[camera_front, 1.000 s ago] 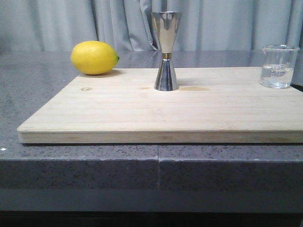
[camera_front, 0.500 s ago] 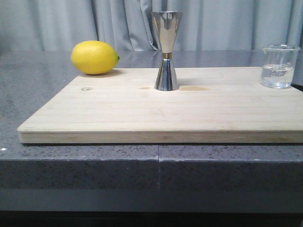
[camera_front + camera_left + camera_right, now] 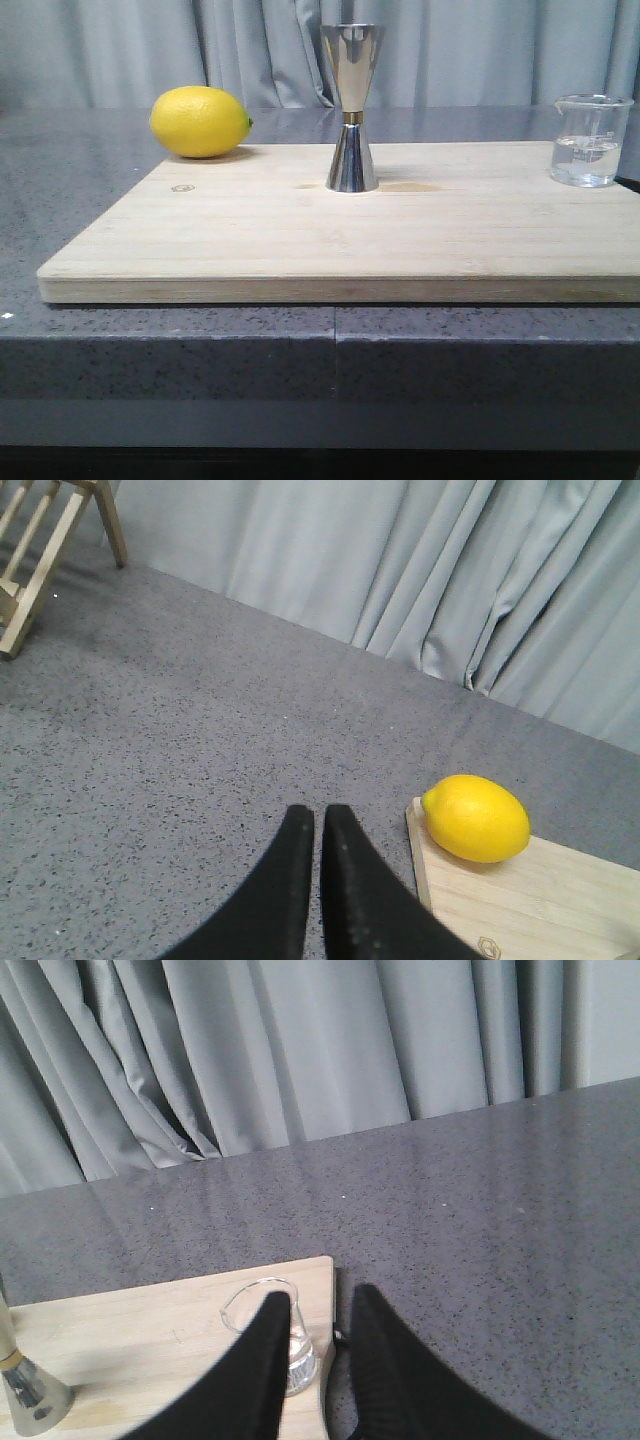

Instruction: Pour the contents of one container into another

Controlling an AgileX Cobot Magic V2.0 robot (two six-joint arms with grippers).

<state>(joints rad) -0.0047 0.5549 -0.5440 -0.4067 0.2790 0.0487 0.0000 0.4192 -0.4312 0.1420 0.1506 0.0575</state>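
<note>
The small clear glass beaker (image 3: 590,140) stands upright at the far right edge of the wooden board (image 3: 340,240), with a little clear liquid in it. The steel jigger (image 3: 351,108), with a gold band at its waist, stands upright at the middle of the board's far side. Neither gripper shows in the front view. In the right wrist view my right gripper (image 3: 320,1297) is open, raised short of the beaker (image 3: 302,1365); one finger hides part of the glass, and nothing is between the fingers. My left gripper (image 3: 318,815) is shut and empty over the grey counter, left of the board.
A yellow lemon (image 3: 200,121) lies at the board's far left corner, also seen as the lemon (image 3: 477,818) in the left wrist view. A wooden rack (image 3: 30,560) stands on the counter far to the left. Grey curtains hang behind the grey stone counter (image 3: 100,330).
</note>
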